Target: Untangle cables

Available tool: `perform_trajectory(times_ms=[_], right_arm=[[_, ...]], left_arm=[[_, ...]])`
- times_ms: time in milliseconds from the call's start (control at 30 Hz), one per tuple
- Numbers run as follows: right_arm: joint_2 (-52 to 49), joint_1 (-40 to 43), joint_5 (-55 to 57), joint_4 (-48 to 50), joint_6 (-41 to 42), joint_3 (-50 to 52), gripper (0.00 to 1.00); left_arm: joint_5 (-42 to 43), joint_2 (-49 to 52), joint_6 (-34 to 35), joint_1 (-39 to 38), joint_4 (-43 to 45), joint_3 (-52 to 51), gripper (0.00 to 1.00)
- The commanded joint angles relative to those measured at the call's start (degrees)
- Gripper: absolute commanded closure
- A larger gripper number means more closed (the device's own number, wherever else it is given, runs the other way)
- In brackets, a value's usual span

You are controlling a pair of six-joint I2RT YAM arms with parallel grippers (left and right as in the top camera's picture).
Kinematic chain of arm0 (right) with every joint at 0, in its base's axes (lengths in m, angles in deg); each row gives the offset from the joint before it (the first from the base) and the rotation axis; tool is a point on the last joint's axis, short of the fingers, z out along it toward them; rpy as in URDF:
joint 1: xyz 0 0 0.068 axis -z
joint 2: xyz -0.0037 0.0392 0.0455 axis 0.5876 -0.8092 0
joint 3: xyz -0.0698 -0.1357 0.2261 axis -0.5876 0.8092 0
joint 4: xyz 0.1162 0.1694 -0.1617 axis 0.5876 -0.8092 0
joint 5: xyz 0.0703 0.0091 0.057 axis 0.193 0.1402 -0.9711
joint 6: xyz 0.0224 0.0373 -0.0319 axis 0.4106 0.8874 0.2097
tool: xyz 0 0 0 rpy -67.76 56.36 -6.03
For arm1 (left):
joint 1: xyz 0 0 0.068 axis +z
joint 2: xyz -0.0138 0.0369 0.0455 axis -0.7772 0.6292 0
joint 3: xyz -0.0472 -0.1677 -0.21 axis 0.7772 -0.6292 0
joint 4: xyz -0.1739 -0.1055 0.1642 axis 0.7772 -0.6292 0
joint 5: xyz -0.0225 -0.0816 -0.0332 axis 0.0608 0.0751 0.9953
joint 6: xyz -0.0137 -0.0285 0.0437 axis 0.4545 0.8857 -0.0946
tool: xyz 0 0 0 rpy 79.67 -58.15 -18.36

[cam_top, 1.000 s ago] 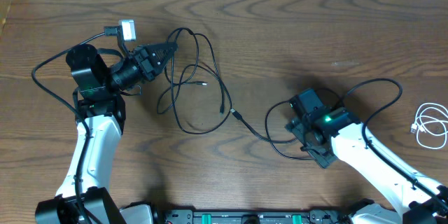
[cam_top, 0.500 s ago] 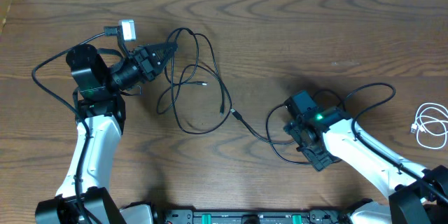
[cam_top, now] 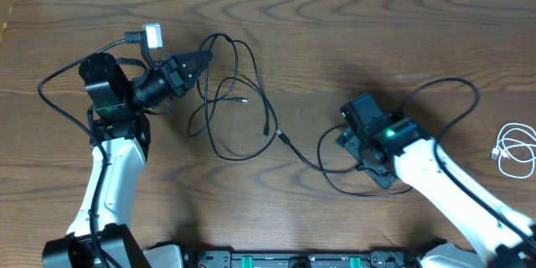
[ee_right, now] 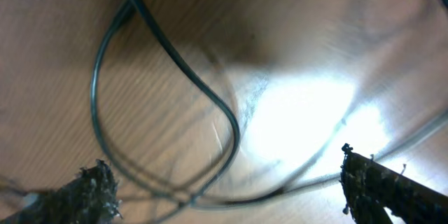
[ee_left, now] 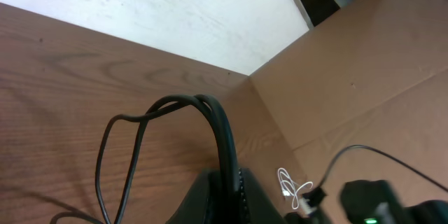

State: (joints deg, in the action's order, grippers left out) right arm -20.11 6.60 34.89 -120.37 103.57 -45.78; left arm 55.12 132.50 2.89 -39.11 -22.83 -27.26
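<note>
Two thin black cables lie tangled in loops left of the table's middle. My left gripper is shut on the top loop of one black cable, holding it up; its jaws show at the bottom of the left wrist view. A strand of the other black cable runs right, to under my right gripper. That gripper is open just above the table, with black cable strands between and beyond its fingers. The white cable lies coiled at the far right, also in the left wrist view.
A thicker black arm cable loops left of the left arm, and another arcs behind the right arm. A white wall borders the table's far edge. The right arm shows in the left wrist view.
The right arm has shifted a little left and then toward the far side, staying over the cable strand. The left gripper and its cable loop have not moved.
</note>
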Motion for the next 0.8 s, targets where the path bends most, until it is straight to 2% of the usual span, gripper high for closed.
perform_trajectory(times_ms=[0,133,333,600,767], right_arm=[[1.03,-0.31,-2.34,-3.45,7.15,0.26,0.01],[0.02,-0.28,-3.32,-1.75,13.4,5.25,0.01],[-1.16,-0.35,-4.02,8.48,17.2,11.5,0.01],[-4.48,-0.33,-4.02,12.59,18.21,14.43,0.01],[-7.91,-0.44,-7.72,13.55,16.96,14.45,0.01]], left_arm=[[-0.09,-0.48,0.11,0.02,0.37,0.44,0.92],[-0.09,-0.48,0.11,0.02,0.2,0.44,0.92],[-0.07,-0.48,0.13,0.02,0.17,0.44,0.92],[-0.09,-0.48,0.11,0.02,0.15,0.44,0.92],[-0.07,-0.48,0.11,0.02,-0.04,0.44,0.92]])
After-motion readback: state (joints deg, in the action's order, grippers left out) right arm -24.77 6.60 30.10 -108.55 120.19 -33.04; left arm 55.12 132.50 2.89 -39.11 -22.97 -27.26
